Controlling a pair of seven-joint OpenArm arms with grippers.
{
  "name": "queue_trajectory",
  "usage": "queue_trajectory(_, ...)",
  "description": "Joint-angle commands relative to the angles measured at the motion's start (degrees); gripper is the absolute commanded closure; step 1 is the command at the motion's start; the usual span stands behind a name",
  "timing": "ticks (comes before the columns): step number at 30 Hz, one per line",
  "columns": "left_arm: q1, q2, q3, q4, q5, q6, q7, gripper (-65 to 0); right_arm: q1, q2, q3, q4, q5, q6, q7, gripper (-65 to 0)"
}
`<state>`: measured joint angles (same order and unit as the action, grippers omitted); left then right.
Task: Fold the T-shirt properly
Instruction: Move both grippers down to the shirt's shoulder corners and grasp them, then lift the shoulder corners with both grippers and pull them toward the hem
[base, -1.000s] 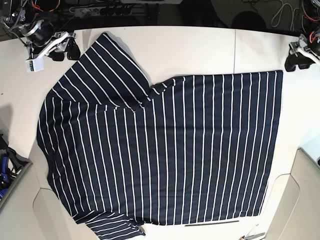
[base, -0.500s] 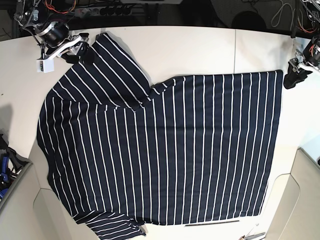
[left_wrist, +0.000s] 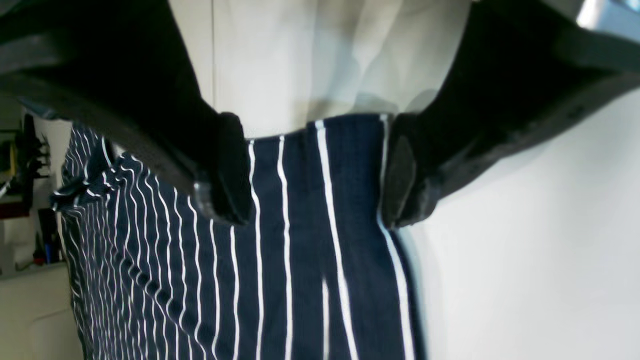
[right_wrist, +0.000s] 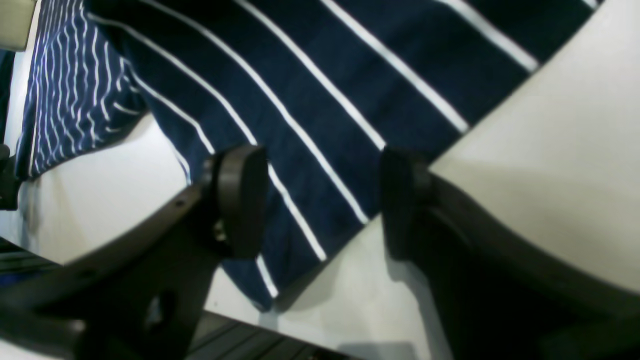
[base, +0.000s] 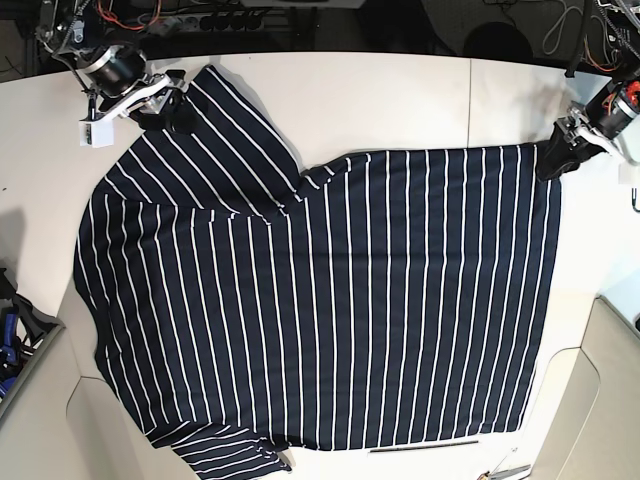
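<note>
- The T-shirt (base: 330, 300) lies spread flat on the white desk (base: 400, 100), dark navy with thin white stripes, covering most of the surface.
- One sleeve (base: 225, 130) points to the far left corner of the base view; the second sleeve (base: 230, 455) sits at the near edge, slightly bunched.
- The hem runs along the right side of the base view, straight and mostly smooth.
- Right end effector (base: 170, 100): positioned at the tip of the far sleeve. In the right wrist view its fingers (right_wrist: 240, 200) stand wide apart, the sleeve's corner lying between them, with no grip closed on the cloth.
- Left end effector (base: 560, 155): positioned at the far hem corner. In the left wrist view its fingers (left_wrist: 400, 175) stand wide, straddling the corner of the fabric (left_wrist: 320, 200); the cloth between them is flat and unpinched.
- Whether either fingertip touches the fabric cannot be determined.
- A grey bin (base: 25, 350) sits at the left edge of the base view, off the shirt.
</note>
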<state>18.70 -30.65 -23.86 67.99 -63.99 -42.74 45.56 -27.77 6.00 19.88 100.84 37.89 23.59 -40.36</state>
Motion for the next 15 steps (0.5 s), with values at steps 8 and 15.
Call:
queue_trajectory(8, 1.31, 0.44, 2.19, -0.63, 6.78, 2.74, 7.87, -45.1, -0.04, 0.33, 0.74, 0.76, -1.9, 0.52, 0.07, -35.2)
queue_trajectory(15, 1.33, 0.44, 2.19, -0.63, 6.82, 2.74, 8.37, -45.1, -0.02, 0.33, 4.57, 0.94, 0.57, 0.35, -1.79, -35.2)
